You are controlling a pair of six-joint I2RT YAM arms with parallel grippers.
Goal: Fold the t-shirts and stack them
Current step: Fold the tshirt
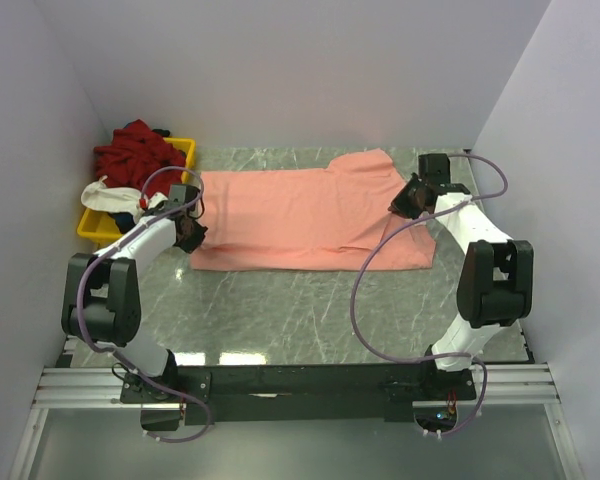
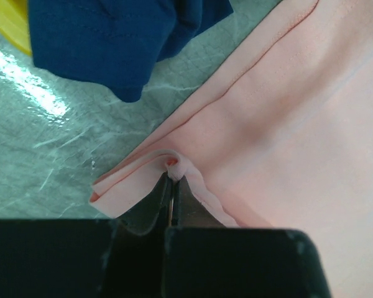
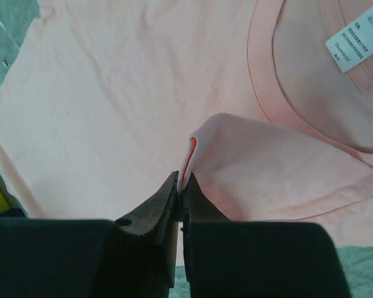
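A salmon-pink t-shirt (image 1: 310, 215) lies spread flat across the middle of the marble table, its white neck label (image 3: 359, 42) showing in the right wrist view. My left gripper (image 1: 190, 232) is shut on a pinched fold of the shirt's left hem (image 2: 172, 166). At the shirt's right side my right gripper (image 1: 408, 200) is shut on a raised fold of pink cloth (image 3: 188, 177) below the collar. Dark red (image 1: 135, 152), white (image 1: 105, 195) and blue (image 2: 118, 37) t-shirts are heaped in and around the tray.
A yellow plastic tray (image 1: 183, 152) stands at the back left corner with the heaped shirts spilling over its edge. White walls close in on the left, back and right. Purple cables loop from both arms over the table.
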